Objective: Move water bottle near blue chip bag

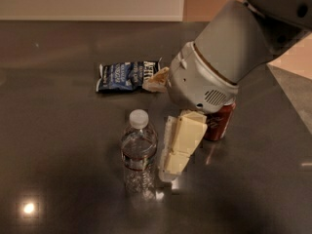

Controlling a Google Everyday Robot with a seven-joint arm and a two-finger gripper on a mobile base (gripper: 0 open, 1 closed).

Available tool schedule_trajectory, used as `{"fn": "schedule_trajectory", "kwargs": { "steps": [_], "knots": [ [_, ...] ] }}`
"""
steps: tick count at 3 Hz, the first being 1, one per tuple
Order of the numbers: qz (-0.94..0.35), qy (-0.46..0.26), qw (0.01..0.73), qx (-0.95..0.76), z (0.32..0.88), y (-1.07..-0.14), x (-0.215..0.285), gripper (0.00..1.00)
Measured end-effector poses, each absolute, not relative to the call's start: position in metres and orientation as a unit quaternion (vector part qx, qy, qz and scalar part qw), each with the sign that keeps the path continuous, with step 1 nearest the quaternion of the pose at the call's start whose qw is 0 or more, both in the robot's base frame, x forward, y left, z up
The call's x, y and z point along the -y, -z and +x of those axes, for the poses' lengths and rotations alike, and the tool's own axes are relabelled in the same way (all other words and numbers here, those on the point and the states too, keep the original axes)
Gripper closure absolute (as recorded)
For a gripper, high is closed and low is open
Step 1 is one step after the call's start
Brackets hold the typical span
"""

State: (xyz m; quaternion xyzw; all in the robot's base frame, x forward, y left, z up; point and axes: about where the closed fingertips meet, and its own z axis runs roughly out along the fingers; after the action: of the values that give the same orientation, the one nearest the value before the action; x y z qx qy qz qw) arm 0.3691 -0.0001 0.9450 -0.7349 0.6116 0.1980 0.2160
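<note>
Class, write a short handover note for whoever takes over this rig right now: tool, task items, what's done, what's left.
The tool: low over the dark table, close beside the small clear plastic water bottle, not holding it.
Bottle: upright, well apart from the crinkled dark-blue chip bag lying behind it.
Done: tool positioned at bottle.
Left: grasp bottle, place it by the bag.

Little here can be read. The blue chip bag [127, 75], lying on the counter [58, 145] beyond the water bottle [139, 152], carries white lettering that reads "Kettle". The water bottle's dark label band shows no legible print. The jaws hang just right of the water bottle.
</note>
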Motion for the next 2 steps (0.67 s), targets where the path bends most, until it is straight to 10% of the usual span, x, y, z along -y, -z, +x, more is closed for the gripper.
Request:
{"fn": "schedule_trajectory", "kwargs": {
  "steps": [2],
  "knots": [
    [-0.748,-0.217,0.216,-0.588,0.3514,-0.9372,-0.0203,0.00]
  ]
}}
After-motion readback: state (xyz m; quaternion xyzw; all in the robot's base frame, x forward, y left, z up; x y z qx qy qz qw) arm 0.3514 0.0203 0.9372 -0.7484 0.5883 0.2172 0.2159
